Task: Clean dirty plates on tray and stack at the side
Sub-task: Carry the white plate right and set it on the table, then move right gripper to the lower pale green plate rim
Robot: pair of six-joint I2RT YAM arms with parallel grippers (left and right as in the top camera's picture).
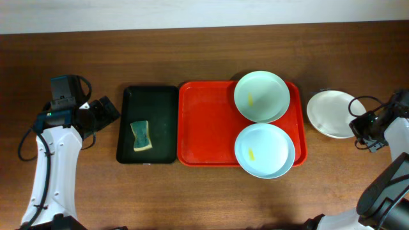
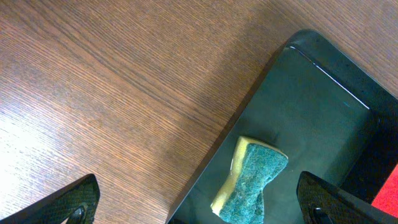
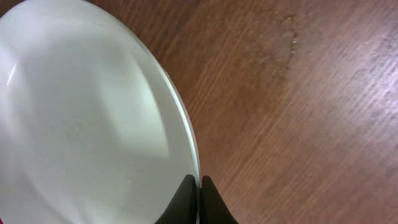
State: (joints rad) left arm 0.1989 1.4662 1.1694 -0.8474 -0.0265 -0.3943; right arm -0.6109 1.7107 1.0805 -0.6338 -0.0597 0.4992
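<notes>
Two pale mint-blue plates sit on the red tray [image 1: 204, 128]: one at its back right [image 1: 261, 96], one at its front right [image 1: 264, 150], each with a small yellow smear. A white plate [image 1: 330, 113] is on the table right of the tray. My right gripper [image 3: 199, 183] is shut on the white plate's [image 3: 81, 124] right rim. My left gripper [image 2: 199, 205] is open and empty, above the left edge of the black tray [image 2: 311, 106], near the sponge [image 2: 252, 183].
A narrow black tray [image 1: 148, 108] left of the red tray holds a yellow-and-green sponge [image 1: 141, 136]. Bare wooden table surrounds both trays. Cables hang near both arms at the table's left and right sides.
</notes>
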